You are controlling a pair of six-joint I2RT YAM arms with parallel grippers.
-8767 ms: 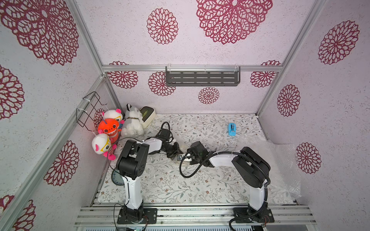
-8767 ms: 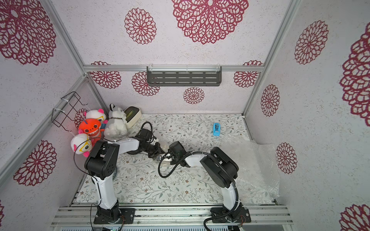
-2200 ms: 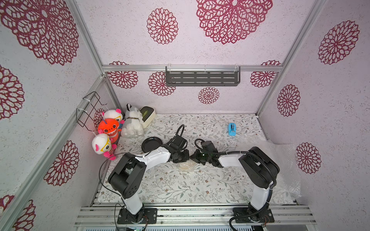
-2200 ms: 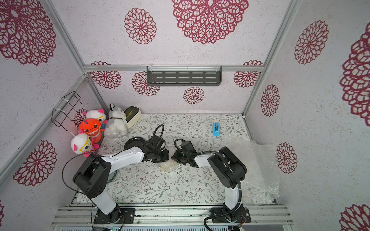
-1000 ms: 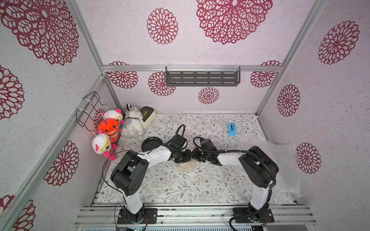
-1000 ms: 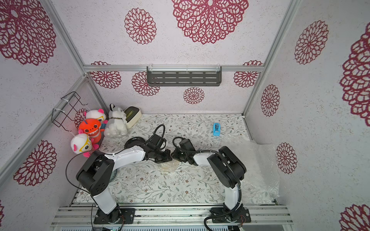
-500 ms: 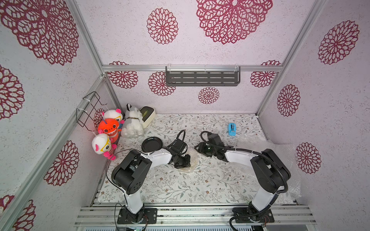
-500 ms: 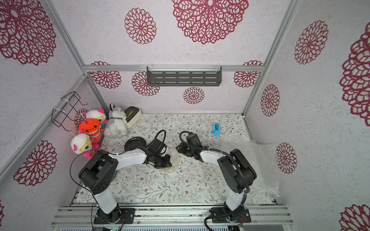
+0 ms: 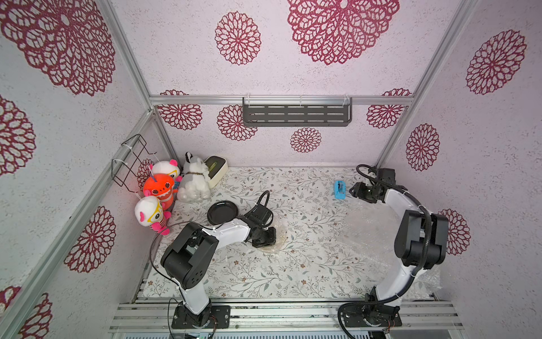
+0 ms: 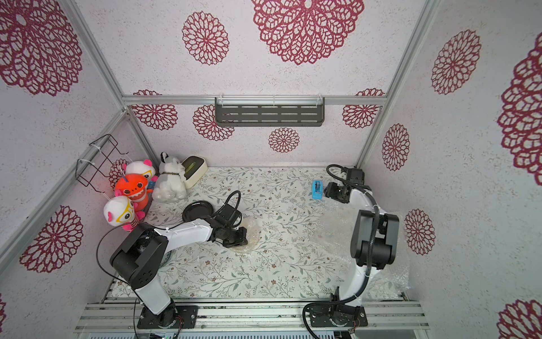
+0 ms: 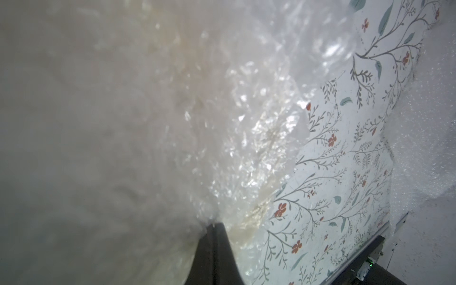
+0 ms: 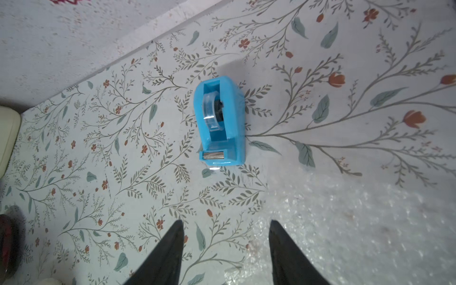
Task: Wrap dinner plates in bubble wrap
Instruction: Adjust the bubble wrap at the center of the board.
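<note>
On the flowery table [image 9: 293,264], pinching bubble wrap [image 11: 246,123] in the left gripper [image 11: 214,225]. Holding right gripper [image 12: 225,229] open near blue tape [image 12: 219,121].

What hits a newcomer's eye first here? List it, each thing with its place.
A cluster of bright plush toys, orange, white and pink, crowds the far left corner. A small blue plastic tape dispenser stands alone near the far right, with the right arm's open fingers pointing at it. In the middle, the left arm's shut fingers meet a crinkly clear bubble-wrap bundle, beside a glossy black round plate.
</note>
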